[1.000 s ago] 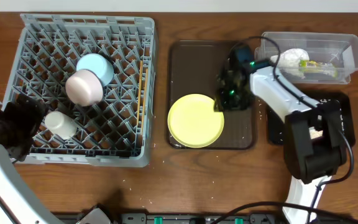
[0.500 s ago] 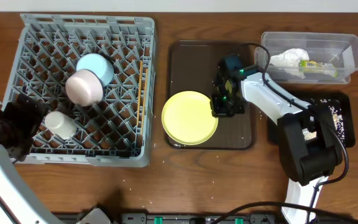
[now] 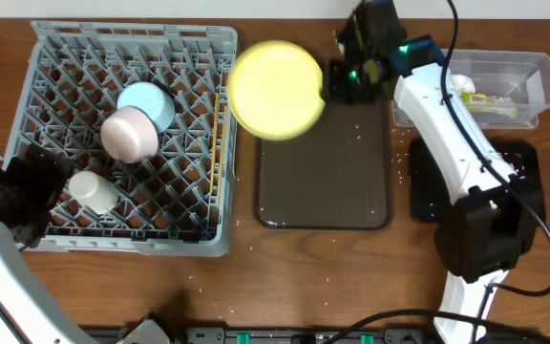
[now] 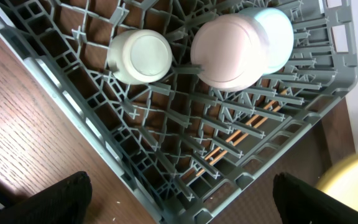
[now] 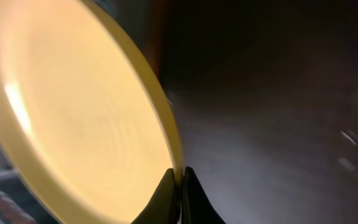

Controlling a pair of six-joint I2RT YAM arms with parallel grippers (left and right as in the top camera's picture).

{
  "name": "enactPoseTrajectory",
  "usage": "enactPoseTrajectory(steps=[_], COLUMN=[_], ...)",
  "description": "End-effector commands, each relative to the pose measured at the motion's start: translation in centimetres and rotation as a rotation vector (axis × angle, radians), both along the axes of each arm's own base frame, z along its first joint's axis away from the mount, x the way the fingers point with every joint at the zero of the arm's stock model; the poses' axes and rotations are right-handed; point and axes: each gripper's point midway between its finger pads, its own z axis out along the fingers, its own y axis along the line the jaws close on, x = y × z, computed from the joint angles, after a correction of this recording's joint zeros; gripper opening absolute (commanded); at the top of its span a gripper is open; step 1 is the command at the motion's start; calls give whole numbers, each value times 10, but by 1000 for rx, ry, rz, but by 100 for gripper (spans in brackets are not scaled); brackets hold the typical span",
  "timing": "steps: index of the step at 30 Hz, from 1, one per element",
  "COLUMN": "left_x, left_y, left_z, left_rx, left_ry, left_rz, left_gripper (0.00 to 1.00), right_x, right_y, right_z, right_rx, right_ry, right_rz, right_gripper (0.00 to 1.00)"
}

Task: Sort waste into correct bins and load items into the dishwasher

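Note:
My right gripper [image 3: 330, 84] is shut on the rim of the round yellow plate [image 3: 275, 90] and holds it lifted and tilted above the far end of the brown tray, next to the grey dish rack [image 3: 36, 239]. In the right wrist view the fingers [image 5: 168, 194] pinch the plate's edge [image 5: 73, 112]. The rack holds the light blue bowl [image 3: 151, 103], the pale pink bowl [image 3: 129, 135], the cream cup [image 3: 94, 190] and the chopsticks [image 3: 222, 119]. My left gripper [image 4: 182, 199] is open and empty at the rack's near left corner. The napkin [image 3: 458, 86] and yellow-green wrapper [image 3: 490, 101] lie in the clear tub [image 3: 542, 76].
The brown serving tray [image 3: 323, 182] lies between rack and bins. The black tray [image 3: 423, 191] sits below the clear tub, mostly hidden by my right arm. White rice grains are scattered on the table near the trays.
My right gripper has lifted the yellow plate off the brown tray and carried it up and to the far left, tilting it. The left arm has not moved.

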Motion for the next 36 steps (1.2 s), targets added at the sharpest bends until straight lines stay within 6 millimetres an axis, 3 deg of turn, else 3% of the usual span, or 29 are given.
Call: enactPoseTrajectory(steps=[1, 8, 13, 16, 23, 32, 36], left_x=[-1, -1, -1, -1, -1, -1, -1], left_y=[2, 2, 2, 2, 2, 2, 2], left_z=[4, 4, 4, 4, 4, 4, 4], left_rx=[10, 10, 10, 10, 10, 10, 10], left_ry=[-5, -5, -5, -5, -5, -5, -5], left_rz=[8, 9, 9, 9, 8, 8, 9], left_gripper=[94, 94, 94, 94, 94, 94, 94], right_x=[-2, 23, 31, 26, 2, -25, -31], right_y=[36, 78, 67, 64, 79, 120, 129], right_z=[25, 52, 58, 64, 67, 35, 26], right_rx=[117, 67, -180, -311, -483, -542, -563], right_ry=[-5, -276, -460, -550, -671, -682, -687], right_rz=[-35, -105, -301, -354, -429, -350, -332], right_gripper=[1, 1, 1, 1, 1, 1, 2])
